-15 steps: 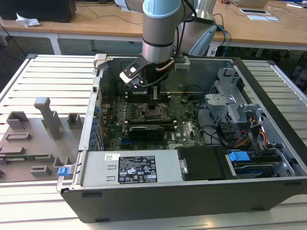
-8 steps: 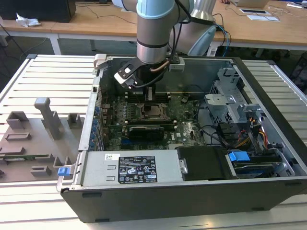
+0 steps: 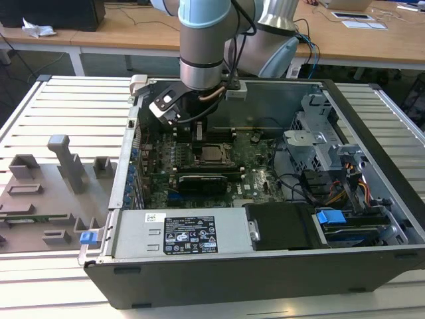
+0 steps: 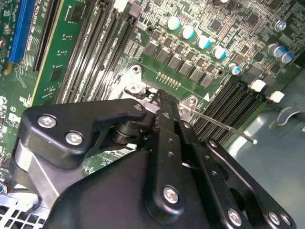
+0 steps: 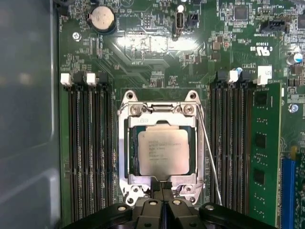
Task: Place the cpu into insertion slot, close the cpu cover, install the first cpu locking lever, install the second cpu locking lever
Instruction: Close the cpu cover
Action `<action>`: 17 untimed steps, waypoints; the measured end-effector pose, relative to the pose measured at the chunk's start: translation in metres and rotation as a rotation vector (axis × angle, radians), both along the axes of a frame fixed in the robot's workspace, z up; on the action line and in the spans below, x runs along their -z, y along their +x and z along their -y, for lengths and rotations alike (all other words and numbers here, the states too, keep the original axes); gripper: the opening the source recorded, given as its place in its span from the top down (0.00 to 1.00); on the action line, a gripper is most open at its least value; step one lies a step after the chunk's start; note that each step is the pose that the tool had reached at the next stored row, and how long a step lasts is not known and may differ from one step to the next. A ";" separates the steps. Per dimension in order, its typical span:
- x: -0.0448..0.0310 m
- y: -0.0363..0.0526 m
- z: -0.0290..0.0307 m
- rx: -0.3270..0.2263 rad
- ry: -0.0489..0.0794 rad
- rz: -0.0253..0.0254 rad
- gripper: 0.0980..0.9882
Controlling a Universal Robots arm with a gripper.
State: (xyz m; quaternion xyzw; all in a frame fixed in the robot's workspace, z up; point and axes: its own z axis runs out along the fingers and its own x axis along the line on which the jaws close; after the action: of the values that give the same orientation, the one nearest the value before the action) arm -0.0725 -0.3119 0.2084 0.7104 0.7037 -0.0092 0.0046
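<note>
My gripper (image 5: 162, 190): fingers (image 4: 164, 124) pressing together, tips sitting at the edge of the cpu cover (image 5: 123, 152).
The cpu (image 5: 163, 151): lying flat inside the insertion slot (image 5: 132, 153), framed by the lowered cover.
Locking lever (image 5: 209, 157): thin rod standing raised alongside the slot.

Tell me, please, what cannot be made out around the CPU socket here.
First wrist view: the gripper covers the near edge of the cpu cover; contact cannot be told.
Second wrist view: the gripper hides most of the cpu cover.
Exterior view: the cpu is too small to show whether the cover is latched.
</note>
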 end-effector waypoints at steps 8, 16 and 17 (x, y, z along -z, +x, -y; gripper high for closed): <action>0.0023 0.0034 -0.0001 -0.006 0.000 0.0001 0.99; 0.0019 0.0136 0.0000 -0.013 0.000 0.0000 0.99; 0.0010 0.0136 0.0000 -0.013 0.000 -0.0001 0.99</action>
State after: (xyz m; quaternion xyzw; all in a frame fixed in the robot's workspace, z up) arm -0.0589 -0.3119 0.2074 0.7060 0.7081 -0.0092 0.0047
